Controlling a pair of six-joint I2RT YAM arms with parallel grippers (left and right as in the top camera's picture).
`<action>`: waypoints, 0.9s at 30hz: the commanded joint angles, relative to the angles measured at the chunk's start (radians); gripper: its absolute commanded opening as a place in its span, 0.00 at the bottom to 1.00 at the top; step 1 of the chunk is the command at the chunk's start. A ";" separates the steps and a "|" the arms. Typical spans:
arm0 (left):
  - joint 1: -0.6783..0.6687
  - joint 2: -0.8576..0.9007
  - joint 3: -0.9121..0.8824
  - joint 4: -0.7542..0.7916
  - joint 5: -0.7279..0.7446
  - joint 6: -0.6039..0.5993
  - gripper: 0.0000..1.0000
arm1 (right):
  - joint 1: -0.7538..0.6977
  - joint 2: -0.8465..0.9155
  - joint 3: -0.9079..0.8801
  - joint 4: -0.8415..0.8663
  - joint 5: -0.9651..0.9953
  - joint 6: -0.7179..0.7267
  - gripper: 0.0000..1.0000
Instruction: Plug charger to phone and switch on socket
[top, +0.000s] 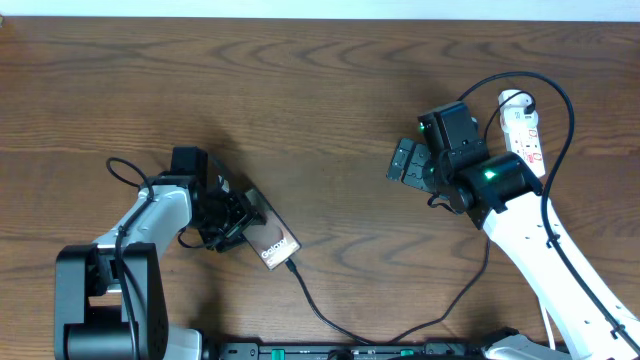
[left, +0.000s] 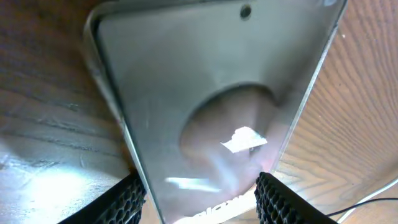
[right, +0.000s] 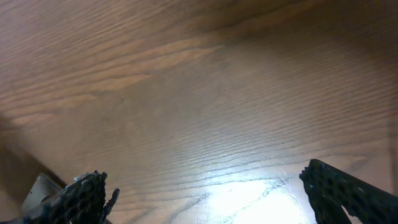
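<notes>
one phone held on the left, two fingers open on the right

on the left side, the left gripper (top: 228, 215) was closed on the phone (top: 270, 240), with its fingers (left: 127, 200) against the two long edges, as the left wrist view showed. whether the phone rested on the table (top: 300, 90) or just above it, i could not tell. it was a stiff, thin slab with a smooth shiny screen, so i judged it slippery and easy to scratch. the edges were the right place to hold it, not the face. the charger (top: 311, 300) met the phone's near end with its small tip, but i could not tell if it sat fully in. this cable looked thin, soft and light. it would bend under a push, so a hold just behind the tip seemed best. further right, the right gripper (top: 404, 162) hung with its jaws wide apart and only bare wood below. at the far right lay the socket (top: 522, 125), probably light and likely to slide under a press on its switch.
</notes>
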 joint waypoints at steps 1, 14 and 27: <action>-0.001 0.028 -0.030 -0.015 -0.107 0.007 0.59 | 0.007 -0.008 0.006 -0.001 0.020 0.013 0.99; 0.001 0.028 -0.030 -0.014 -0.107 0.008 0.89 | 0.007 -0.008 0.006 -0.001 0.020 0.013 0.99; 0.001 -0.149 0.061 -0.003 -0.042 0.131 0.91 | 0.007 -0.003 0.005 -0.005 0.042 0.013 0.99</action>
